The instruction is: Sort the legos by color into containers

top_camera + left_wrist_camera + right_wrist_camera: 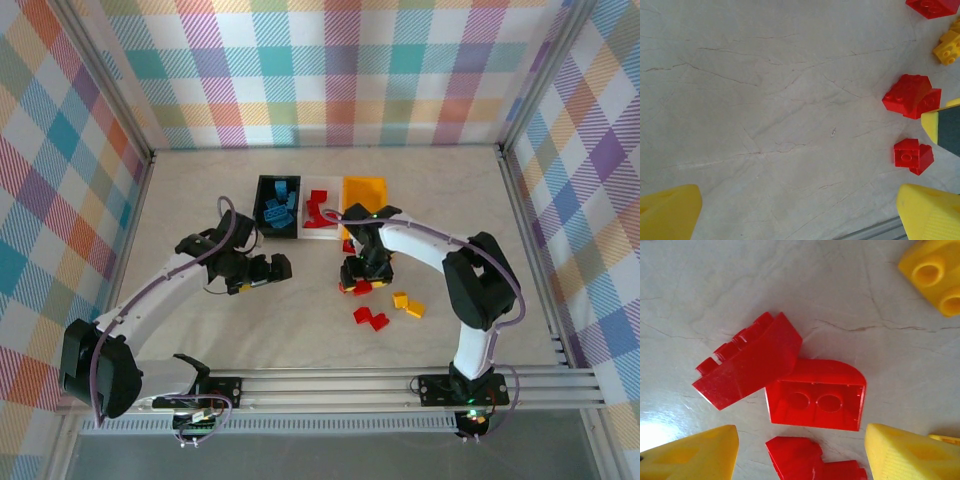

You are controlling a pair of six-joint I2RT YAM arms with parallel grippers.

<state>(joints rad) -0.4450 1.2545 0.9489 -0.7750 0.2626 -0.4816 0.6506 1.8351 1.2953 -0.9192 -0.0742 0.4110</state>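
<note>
I am holding my left gripper fully open over a bare part of the table, a little in front of the black bin. Its yellow fingers are standing far apart in the left wrist view, and nothing is lying between them.

My right gripper is hanging low over a small group of red bricks, near the front of the yellow-orange bin. Its fingers are also apart and I am not gripping anything. A sloped red brick is leaning against an upside-down red brick (its hollow underside is facing my camera), and both are lying on the table. A third red piece is lying between my fingertips with a gap on its left side. On its right side I cannot tell if it is touching the finger.

The three bins are standing side by side at the far middle of the table. Blue legos are lying in the black bin and red legos in the white bin. The yellow-orange bin is standing on the right (what is inside I cannot tell, the color is the same). Two more red bricks and two yellow bricks are lying loose on the table, to the near right of my right gripper.
</note>
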